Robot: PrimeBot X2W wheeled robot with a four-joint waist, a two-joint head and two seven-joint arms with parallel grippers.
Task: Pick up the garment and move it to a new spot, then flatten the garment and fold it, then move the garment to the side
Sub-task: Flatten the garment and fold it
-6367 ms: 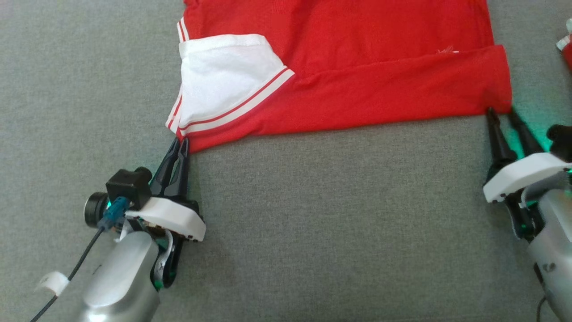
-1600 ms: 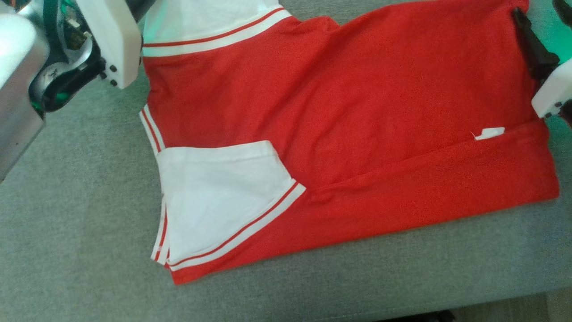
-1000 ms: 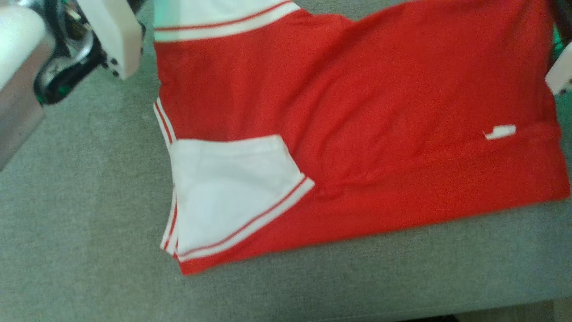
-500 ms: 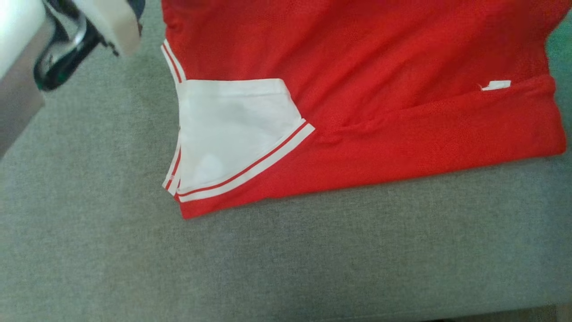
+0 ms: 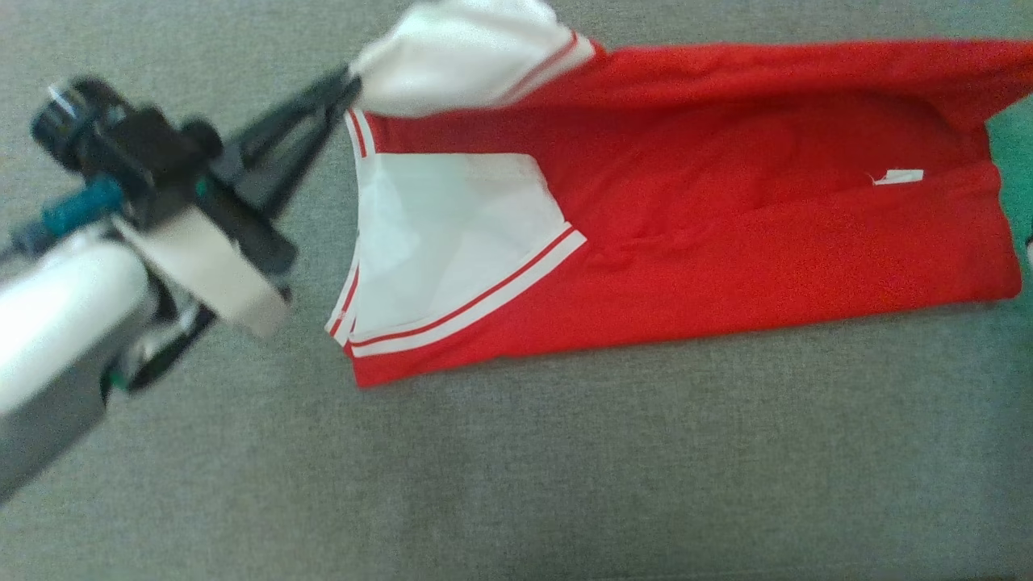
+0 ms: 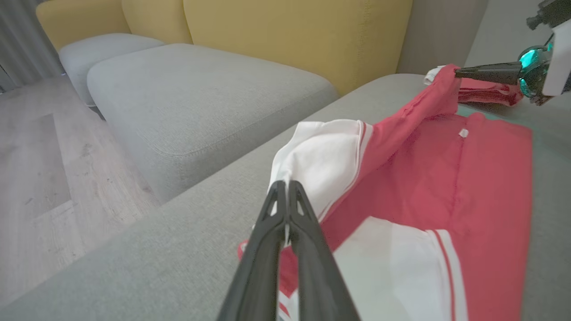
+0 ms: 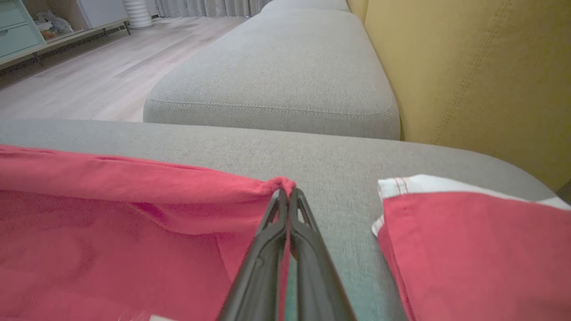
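The garment (image 5: 726, 226), a red shirt with white, red-striped sleeves, lies on the grey cushion (image 5: 565, 468) with its near edge folded in. My left gripper (image 5: 349, 83) is shut on the far white sleeve (image 5: 460, 56) and holds it lifted above the shirt; the left wrist view shows those tips (image 6: 285, 183) pinching white cloth. My right gripper (image 7: 285, 191) is shut on the far red corner of the garment (image 7: 111, 223). It shows again in the left wrist view, where the right gripper (image 6: 457, 71) holds that corner raised. The far edge hangs taut between the two grippers.
A second, folded red and white garment (image 7: 468, 254) lies on the cushion just right of my right gripper. Yellow backrests (image 6: 290, 31) and another grey seat (image 6: 200, 93) stand beyond the cushion. Wooden floor (image 6: 40, 165) lies to the left.
The head camera has shifted. My left gripper, earlier cut off at the upper left, has come nearer with the white sleeve, and the garment's far edge now lifts over the body.
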